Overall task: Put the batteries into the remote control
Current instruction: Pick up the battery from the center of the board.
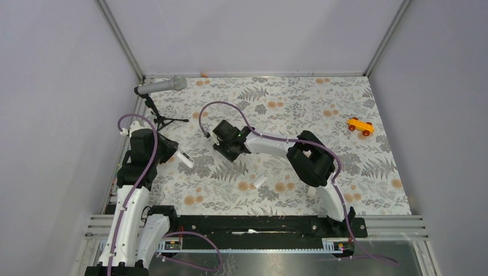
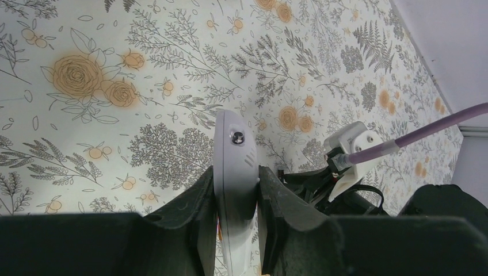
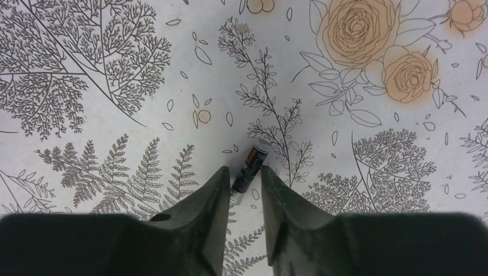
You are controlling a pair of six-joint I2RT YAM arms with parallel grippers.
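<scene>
Right claw (image 3: 245, 171) points down at the flowered surface (image 3: 115, 34), its jaws narrowed on either side of a dark, orange-banded battery (image 3: 253, 161) that lies flat between the tips. Whether they pinch it I cannot tell. Left claw (image 2: 237, 171) is clamped on the white remote control (image 2: 235, 144), which juts out edge-on past its tips, above the surface.

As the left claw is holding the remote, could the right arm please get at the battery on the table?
Probably yes: the battery lies on the table between the fingers of the right claw, with nothing over it.
</scene>
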